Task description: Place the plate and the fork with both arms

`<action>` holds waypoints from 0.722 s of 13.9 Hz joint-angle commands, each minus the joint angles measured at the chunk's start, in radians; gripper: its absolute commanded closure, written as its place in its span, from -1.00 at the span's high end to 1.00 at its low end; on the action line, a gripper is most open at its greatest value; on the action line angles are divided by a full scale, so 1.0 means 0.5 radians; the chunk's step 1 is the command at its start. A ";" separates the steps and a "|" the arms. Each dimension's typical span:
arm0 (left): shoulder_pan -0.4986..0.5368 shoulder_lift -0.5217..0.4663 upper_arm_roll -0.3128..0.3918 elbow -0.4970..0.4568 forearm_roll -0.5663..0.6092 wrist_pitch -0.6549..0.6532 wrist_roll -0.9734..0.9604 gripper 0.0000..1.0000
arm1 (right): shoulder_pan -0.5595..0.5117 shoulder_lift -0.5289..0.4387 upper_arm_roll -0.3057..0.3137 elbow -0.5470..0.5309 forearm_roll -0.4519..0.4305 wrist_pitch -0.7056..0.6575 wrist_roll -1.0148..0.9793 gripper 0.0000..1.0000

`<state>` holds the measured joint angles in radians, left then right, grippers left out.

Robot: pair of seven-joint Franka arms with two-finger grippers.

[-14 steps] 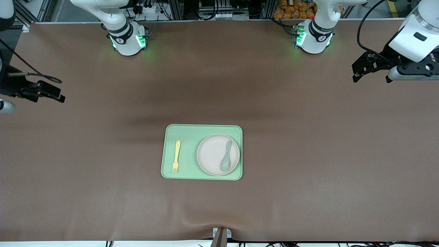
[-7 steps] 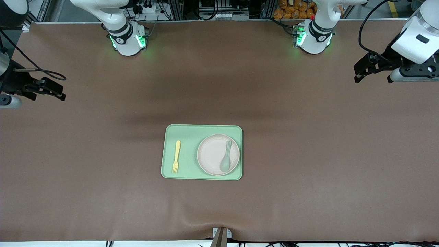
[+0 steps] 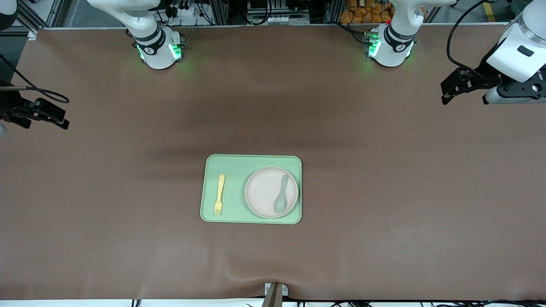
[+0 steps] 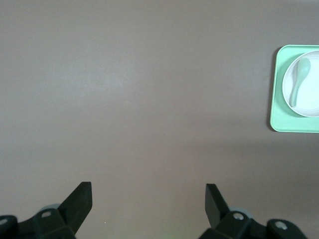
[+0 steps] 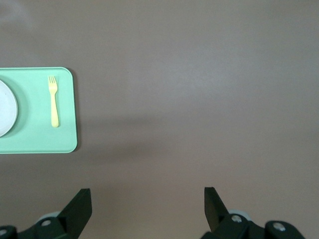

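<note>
The pale pinkish plate (image 3: 266,192) lies on a light green tray (image 3: 234,168) in the middle of the table, at the tray's end toward the left arm. A grey-green spoon (image 3: 281,195) rests in the plate. The yellow fork (image 3: 219,194) lies on the tray's other end, tines toward the front camera. My left gripper (image 3: 445,91) hangs open and empty over bare table at the left arm's end. My right gripper (image 3: 57,119) hangs open and empty over the right arm's end. The left wrist view shows the left gripper (image 4: 148,191), plate (image 4: 309,99) and spoon (image 4: 298,82). The right wrist view shows the right gripper (image 5: 147,191), fork (image 5: 53,101) and tray (image 5: 40,139).
A brown cloth (image 3: 384,192) covers the whole table. The two arm bases (image 3: 160,51) (image 3: 390,49) stand lit green along the edge farthest from the front camera. A small metal clamp (image 3: 275,292) sits at the nearest edge.
The right gripper has drifted outward toward the right arm's end of the table. The left gripper has shifted only slightly. Plate, fork, spoon and tray have not moved.
</note>
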<state>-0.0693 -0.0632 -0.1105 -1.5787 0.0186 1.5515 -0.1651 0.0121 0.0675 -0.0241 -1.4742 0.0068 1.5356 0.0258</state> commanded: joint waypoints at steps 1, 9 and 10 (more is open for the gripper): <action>0.058 -0.006 -0.006 0.007 0.052 -0.032 -0.035 1.00 | -0.009 0.015 0.014 0.046 -0.032 -0.037 -0.021 1.00; 0.090 -0.012 -0.006 0.031 0.052 -0.145 -0.032 1.00 | -0.009 0.018 0.021 0.052 -0.008 0.031 -0.015 1.00; 0.090 -0.009 -0.006 0.034 0.052 -0.146 -0.035 1.00 | -0.009 0.021 0.021 0.052 -0.008 0.037 -0.018 1.00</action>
<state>-0.0256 -0.0635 -0.1088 -1.5728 0.0200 1.5010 -0.1664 0.0129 0.0675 -0.0206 -1.4716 0.0065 1.5577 0.0258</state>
